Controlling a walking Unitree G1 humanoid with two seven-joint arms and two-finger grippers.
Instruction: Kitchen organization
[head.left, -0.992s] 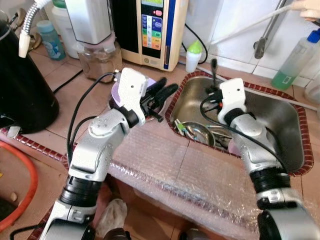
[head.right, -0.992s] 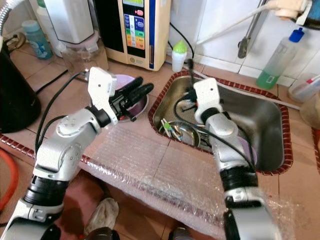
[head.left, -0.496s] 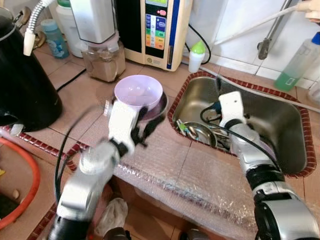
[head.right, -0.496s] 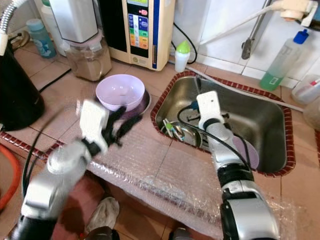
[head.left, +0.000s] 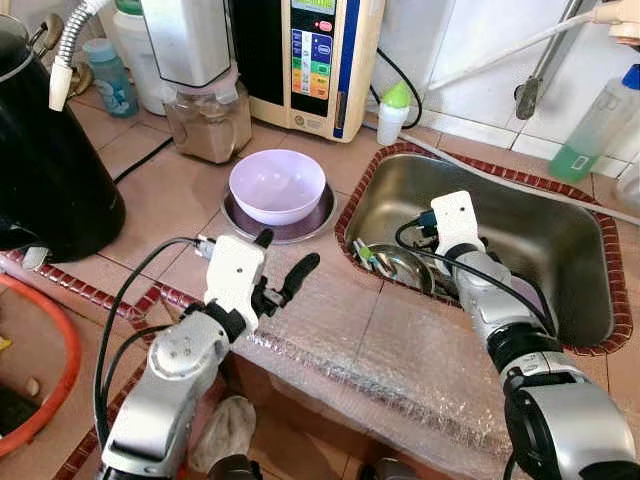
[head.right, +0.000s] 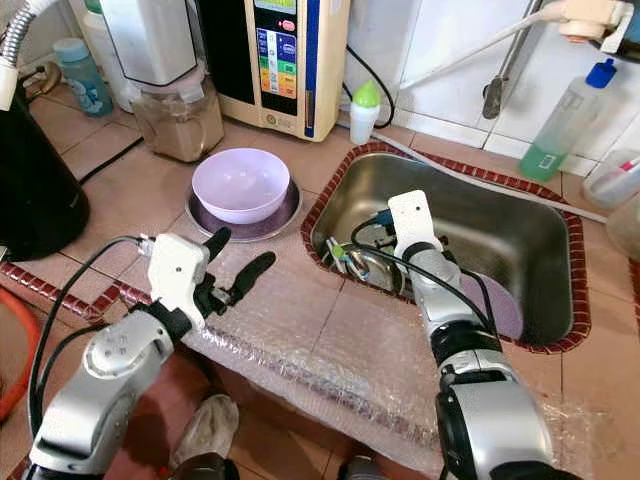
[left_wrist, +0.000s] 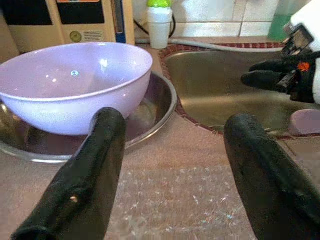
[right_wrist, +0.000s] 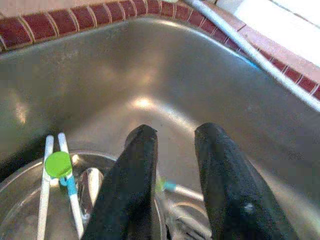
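Observation:
A lilac bowl (head.left: 277, 185) sits on a steel plate (head.left: 326, 214) on the tiled counter, left of the sink (head.left: 560, 235). My left gripper (head.left: 288, 250) hovers open and empty over the bubble wrap (head.left: 380, 340), just in front of the bowl. My right gripper (right_wrist: 173, 131) reaches down into the sink, its fingers slightly apart with nothing between them. Below it lie a steel bowl (head.left: 395, 266) and white chopsticks with a green disc (right_wrist: 58, 163). A purple plate (head.right: 497, 305) leans at the sink's right side.
A black kettle (head.left: 50, 160) stands at the left. Along the back wall stand a blender (head.left: 205, 100), a water machine (head.left: 320, 60), a green-capped bottle (head.left: 392, 110) and a green soap bottle (head.left: 590, 125). An orange hoop (head.left: 60, 380) lies below the counter edge.
My left gripper has drawn back from the lilac bowl toward the counter's front edge and now hangs over the bubble wrap. The right gripper has lowered into the sink.

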